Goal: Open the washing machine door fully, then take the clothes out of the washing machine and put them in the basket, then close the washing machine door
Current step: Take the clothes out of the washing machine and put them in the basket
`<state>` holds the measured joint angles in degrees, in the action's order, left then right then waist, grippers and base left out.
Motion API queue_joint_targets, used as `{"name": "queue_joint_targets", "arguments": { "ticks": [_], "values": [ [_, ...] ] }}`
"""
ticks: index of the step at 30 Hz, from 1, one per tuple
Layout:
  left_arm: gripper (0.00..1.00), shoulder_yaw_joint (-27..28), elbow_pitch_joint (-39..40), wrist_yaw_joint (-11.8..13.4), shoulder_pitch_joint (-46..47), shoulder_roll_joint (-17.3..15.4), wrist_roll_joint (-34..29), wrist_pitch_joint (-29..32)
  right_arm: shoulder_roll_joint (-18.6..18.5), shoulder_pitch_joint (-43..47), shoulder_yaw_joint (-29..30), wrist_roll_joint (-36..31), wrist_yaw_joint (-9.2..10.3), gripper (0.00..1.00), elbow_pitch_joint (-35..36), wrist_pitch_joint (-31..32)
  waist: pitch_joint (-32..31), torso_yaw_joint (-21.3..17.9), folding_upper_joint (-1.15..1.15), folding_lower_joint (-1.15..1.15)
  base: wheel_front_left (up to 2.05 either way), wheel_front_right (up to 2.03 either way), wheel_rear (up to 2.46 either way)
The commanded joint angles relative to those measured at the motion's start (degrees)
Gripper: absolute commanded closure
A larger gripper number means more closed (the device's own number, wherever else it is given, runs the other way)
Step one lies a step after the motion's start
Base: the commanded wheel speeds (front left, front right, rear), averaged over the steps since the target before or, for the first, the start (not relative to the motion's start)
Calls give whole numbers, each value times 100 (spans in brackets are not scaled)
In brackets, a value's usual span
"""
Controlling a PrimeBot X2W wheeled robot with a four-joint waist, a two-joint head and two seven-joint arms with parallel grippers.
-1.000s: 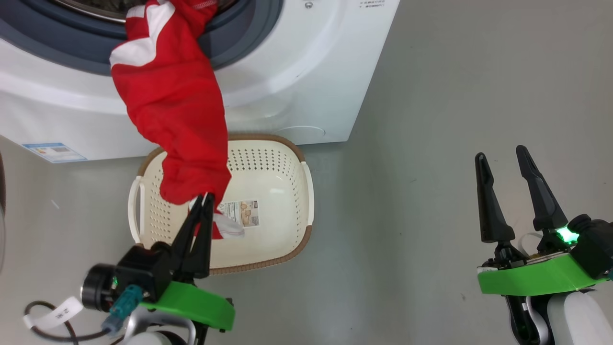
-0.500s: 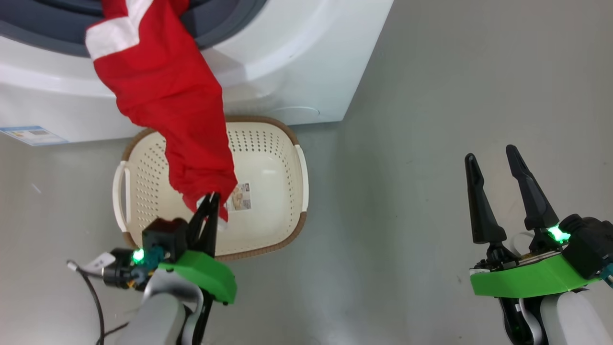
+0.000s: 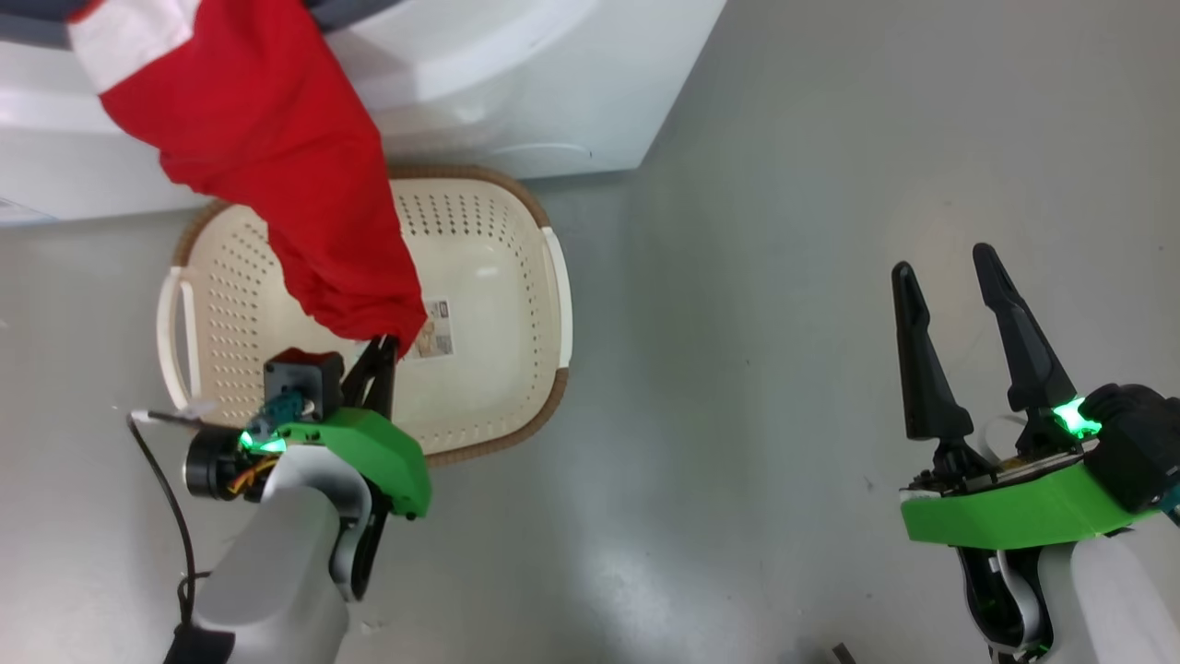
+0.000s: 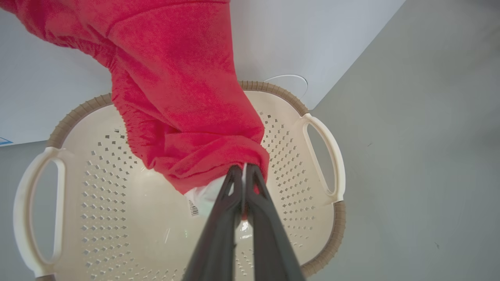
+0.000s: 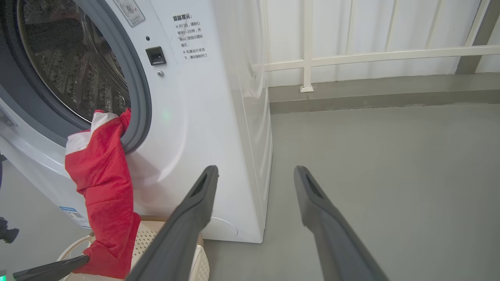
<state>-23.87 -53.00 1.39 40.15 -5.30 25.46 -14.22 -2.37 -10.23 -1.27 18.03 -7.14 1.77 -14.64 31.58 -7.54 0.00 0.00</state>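
A bare laundry area. A white front-loading washing machine (image 5: 195, 117) stands on smooth grey floor (image 5: 390, 175), with a white railing (image 5: 371, 56) at one o'clock behind it.

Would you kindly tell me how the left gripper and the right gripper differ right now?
The left gripper is shut on the clothes; the right gripper is open and empty. The left gripper is above the basket; the right gripper is over the floor. Both have two long dark fingers.
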Motion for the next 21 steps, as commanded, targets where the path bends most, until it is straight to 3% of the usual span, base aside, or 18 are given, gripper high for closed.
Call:
{"name": "queue_joint_targets", "arguments": {
  "ticks": [1,7,21],
  "values": [
    [100,163,-155,-67,135,-70,9,-64,-51,-87,-163,31,-35,0,155,-36,194,-78,0,0,0,0,0],
    [100,213,-862,-161,445,-43,2,-75,-51,-206,-203,77,-35,0,154,-36,434,-148,0,0,0,0,0],
    [100,204,-1679,-184,700,3,-90,-77,-51,-391,-281,135,-35,0,179,-36,805,-272,0,0,0,0,0]
  ]
}}
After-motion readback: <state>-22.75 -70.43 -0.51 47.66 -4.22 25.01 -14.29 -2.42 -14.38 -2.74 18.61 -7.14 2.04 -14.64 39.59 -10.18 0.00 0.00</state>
